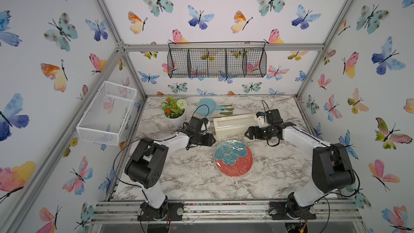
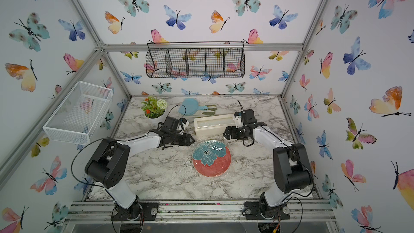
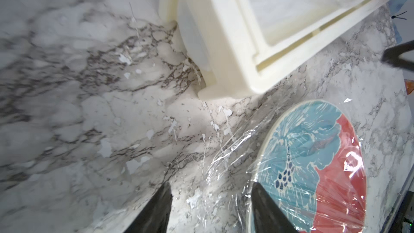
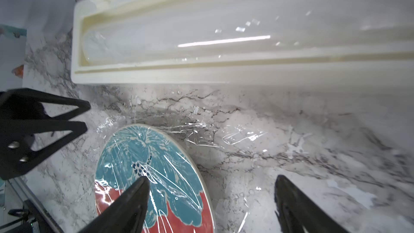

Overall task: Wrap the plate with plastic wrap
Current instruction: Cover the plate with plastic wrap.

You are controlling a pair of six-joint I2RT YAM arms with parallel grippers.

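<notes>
The coral-red plate with its teal flower lies flat on the marble table, right of centre. Glossy, crinkly plastic wrap covers it and spreads onto the table around its rim. Behind it sits the cream dispenser box, lid open, with the roll inside. My left gripper hovers open just off the plate's far-left rim, nothing between its fingers. My right gripper is open at the far-right rim, also holding nothing.
A potted plant and a light blue handled dish stand at the back of the table. A white mesh basket hangs on the left wall. On the back wall hangs a black wire basket.
</notes>
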